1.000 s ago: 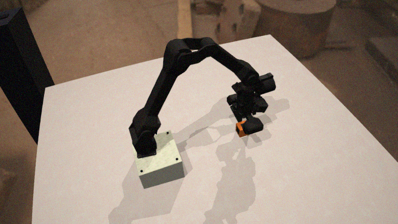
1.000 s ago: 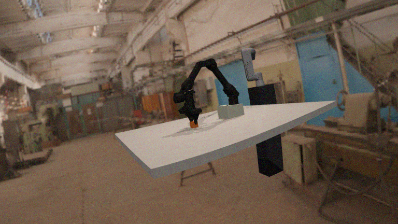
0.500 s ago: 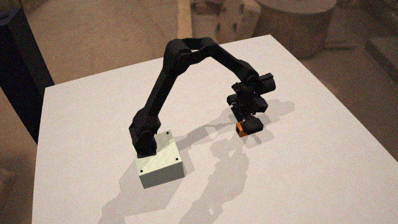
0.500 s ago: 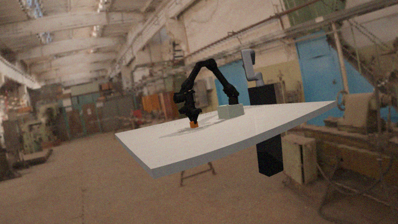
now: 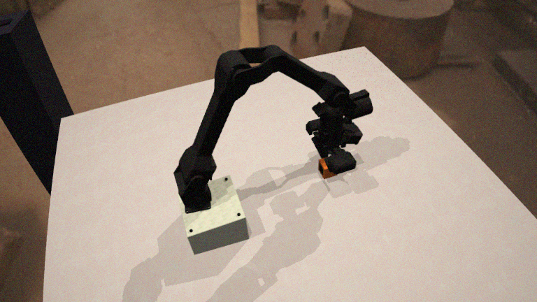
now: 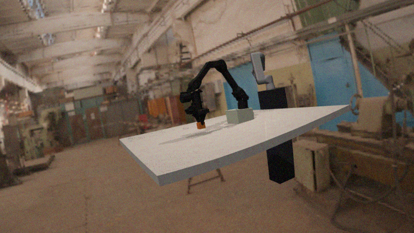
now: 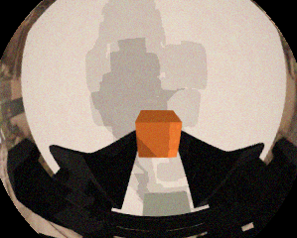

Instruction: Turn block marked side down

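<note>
The orange block (image 5: 326, 170) (image 6: 200, 125) (image 7: 158, 141) is small and sits between the two fingers of my gripper (image 5: 331, 164) (image 6: 200, 122) (image 7: 158, 134). The gripper is shut on it from both sides and points down. In the top view a dark square mark shows on the block's side that faces left, towards the arm's base. The block appears upright and a little above the white table (image 5: 118, 144) (image 6: 171, 157) (image 7: 237, 74); the exact gap is hard to tell. The near finger hides part of the block in the top view.
The arm stands on a pale green box (image 5: 217, 236) (image 6: 240, 116) on the table, which also shows at the bottom of the wrist view (image 7: 166, 203). A dark pillar (image 5: 27, 84) (image 6: 273, 99) stands beyond the table edge, with a grey arm (image 6: 259, 68) on top.
</note>
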Robot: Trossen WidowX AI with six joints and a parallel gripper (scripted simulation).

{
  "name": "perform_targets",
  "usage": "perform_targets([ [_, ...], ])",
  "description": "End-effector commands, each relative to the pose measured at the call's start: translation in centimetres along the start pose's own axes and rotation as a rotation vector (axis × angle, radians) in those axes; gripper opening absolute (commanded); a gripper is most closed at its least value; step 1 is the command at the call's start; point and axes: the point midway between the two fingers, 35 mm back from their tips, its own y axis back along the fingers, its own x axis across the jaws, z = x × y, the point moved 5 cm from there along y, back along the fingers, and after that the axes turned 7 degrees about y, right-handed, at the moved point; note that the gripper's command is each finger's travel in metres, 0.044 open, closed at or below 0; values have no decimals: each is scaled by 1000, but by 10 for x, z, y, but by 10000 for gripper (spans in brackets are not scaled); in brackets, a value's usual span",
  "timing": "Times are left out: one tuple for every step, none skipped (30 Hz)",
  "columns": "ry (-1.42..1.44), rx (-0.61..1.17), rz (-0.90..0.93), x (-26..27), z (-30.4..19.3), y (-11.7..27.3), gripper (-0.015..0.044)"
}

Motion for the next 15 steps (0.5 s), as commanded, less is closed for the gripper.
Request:
perform_targets([
  [2,-30,-2,0,-1,0,0],
  [2,-45,-4,0,-1,-1,0],
  [2,-60,-6,1,-2,-2,0],
  [2,-75,-8,1,-2,-3,0],
  [2,-90,-10,1,-3,-4,0],
  [3,-105,-12,1,-3,-5,0],
  [3,-121,-14,1,-4,-5,0],
  [3,-136,-16,1,-5,-6,0],
  [3,-151,-18,1,-5,-7,0],
  [3,-166,-20,1,-6,-7,0],
  [3,-181,-22,1,-7,-8,0],
  [3,-196,-24,1,-7,-9,0],
  [3,-212,-26,1,-8,-9,0],
  [3,-227,-27,2,-9,-10,0],
  [3,-242,-29,2,-10,-10,0],
])
